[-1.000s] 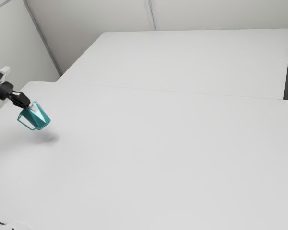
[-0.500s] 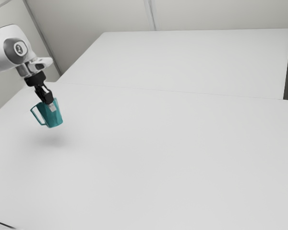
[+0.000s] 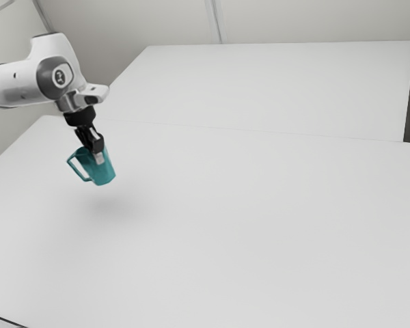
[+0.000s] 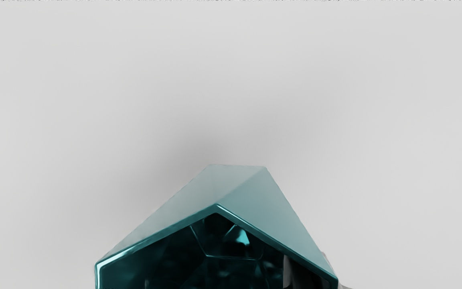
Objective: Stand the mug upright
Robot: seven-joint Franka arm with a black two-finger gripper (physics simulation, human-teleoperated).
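Note:
In the exterior view the black gripper [image 3: 97, 156] points down with its fingers closed on the wall of the teal mug [image 3: 103, 172]. The mug hangs above the table, tilted somewhat, its handle toward the exterior view's left and its shadow on the surface below. In the wrist view the faceted mug [image 4: 251, 200] has its open mouth facing the camera. One finger of the gripper [image 4: 331, 277] shows inside the mug's rim, and a bit of the other shows just outside the same wall.
The white table [image 3: 260, 225] stretches broadly beneath and around the mug. Behind it lies another white surface [image 3: 280, 82], with pale walls beyond. A thin dark line [image 3: 7, 320] crosses the exterior view's lower left corner.
My hand has carried the mug toward the exterior view's right. The mug has turned from a strong tilt to a smaller one, and more of the arm has come into view.

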